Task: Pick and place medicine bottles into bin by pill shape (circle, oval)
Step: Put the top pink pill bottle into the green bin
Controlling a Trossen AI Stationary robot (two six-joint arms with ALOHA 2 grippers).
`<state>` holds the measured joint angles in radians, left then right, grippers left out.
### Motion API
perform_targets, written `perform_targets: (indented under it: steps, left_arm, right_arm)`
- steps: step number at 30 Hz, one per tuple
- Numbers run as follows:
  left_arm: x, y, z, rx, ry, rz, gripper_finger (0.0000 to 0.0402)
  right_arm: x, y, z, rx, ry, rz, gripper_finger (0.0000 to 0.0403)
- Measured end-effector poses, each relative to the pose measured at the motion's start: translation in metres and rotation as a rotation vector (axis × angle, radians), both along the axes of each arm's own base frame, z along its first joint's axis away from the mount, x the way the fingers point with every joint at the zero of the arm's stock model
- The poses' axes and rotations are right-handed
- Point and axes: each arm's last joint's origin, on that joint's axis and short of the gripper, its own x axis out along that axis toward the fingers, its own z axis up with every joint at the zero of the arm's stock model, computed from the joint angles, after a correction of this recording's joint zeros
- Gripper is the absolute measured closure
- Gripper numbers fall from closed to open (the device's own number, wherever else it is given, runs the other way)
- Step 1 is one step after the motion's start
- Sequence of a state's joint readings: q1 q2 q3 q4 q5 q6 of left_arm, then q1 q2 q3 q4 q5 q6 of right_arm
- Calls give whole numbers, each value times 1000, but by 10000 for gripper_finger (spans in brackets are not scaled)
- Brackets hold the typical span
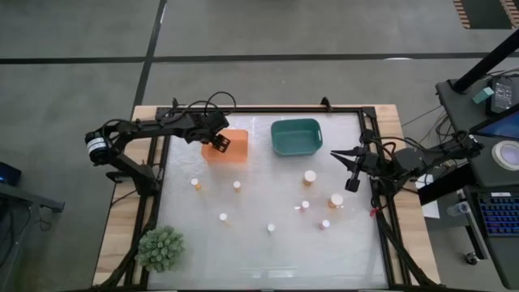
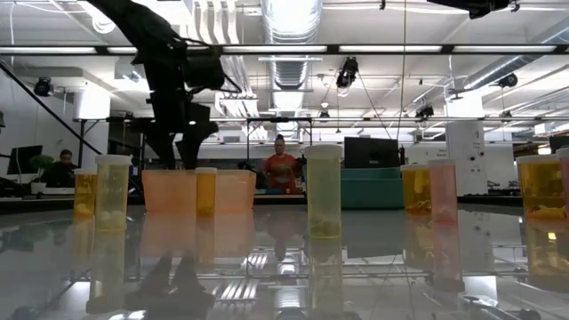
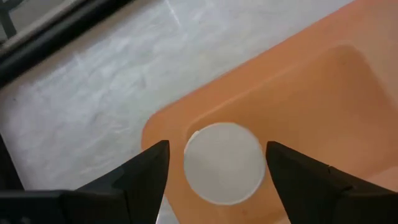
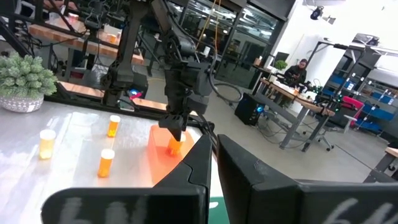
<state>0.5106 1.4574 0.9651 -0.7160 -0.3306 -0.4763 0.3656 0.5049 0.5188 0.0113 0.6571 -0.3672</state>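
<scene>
From above, the left gripper point(image 1: 217, 146) hides what lies in the orange bin point(image 1: 231, 152); its wrist view shows a bottle point(image 3: 224, 163), white cap up, inside the bin between the released jaws, untouched. The right gripper point(image 1: 350, 169), jaws clenched empty, hangs beside the teal bin point(image 1: 296, 136) at the counter's point(image 1: 259, 243) edge.

The counter point(image 1: 259, 251) is pale whitish grey with a black frame and light wood edges. One bin point(image 1: 227, 148) is orange, the other bin point(image 1: 296, 136) teal. The bottles point(image 1: 310, 176) are amber, pink or pale yellow-green with white caps; the white cap point(image 3: 224, 163) of one shows inside the orange bin. A potted plant point(image 1: 160, 247) is frosty green. Both arms are black.
</scene>
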Motion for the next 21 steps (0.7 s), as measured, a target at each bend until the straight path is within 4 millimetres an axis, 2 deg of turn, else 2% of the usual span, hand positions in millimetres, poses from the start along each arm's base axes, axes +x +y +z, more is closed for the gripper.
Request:
perform_targets:
  steps: [6, 10, 15, 21]
  left_arm:
    - [1, -1, 33, 49, -53, -45, 151]
    - [4, -12, 59, 138, -146, -148, 150]
    - [14, -40, 83, 283, -302, -355, 150]
    - [23, -86, 97, 455, -386, -698, 150]
  right_arm:
    - [0, 0, 0, 11, -4, 0, 385]
    - [0, 0, 0, 27, -11, -1, 385]
    - [0, 0, 3, 47, -44, -1, 385]
    - [0, 0, 3, 108, -51, -3, 385]
